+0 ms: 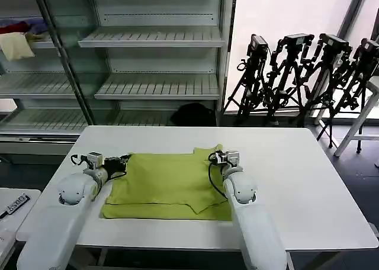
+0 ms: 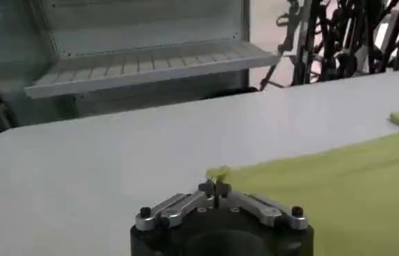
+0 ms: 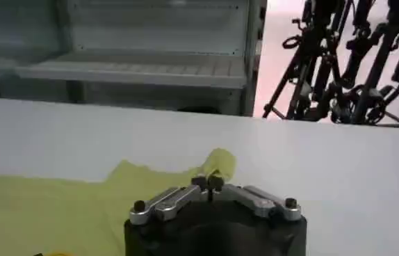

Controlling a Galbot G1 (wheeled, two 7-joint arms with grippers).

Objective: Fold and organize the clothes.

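Observation:
The lime T-shirt [image 1: 172,181] lies partly folded on the white table [image 1: 296,163], its top layer spread flat between my two arms. My left gripper [image 1: 121,161] sits at the shirt's far left corner. In the left wrist view that gripper [image 2: 215,186] is shut, with a small tuft of the lime fabric [image 2: 338,188] pinched at its tips. At the shirt's far right corner is my right gripper [image 1: 214,157]. The right wrist view shows it [image 3: 208,184] shut too, a fold of the shirt [image 3: 46,209] bunched up at its tips.
Mostly empty metal shelves [image 1: 154,83] stand behind the table, with a black lump [image 1: 192,114] on the lowest one. A cream garment [image 1: 16,45] lies on a far left shelf. Camera tripods [image 1: 296,74] stand at the back right. A small side table [image 1: 15,205] is at my left.

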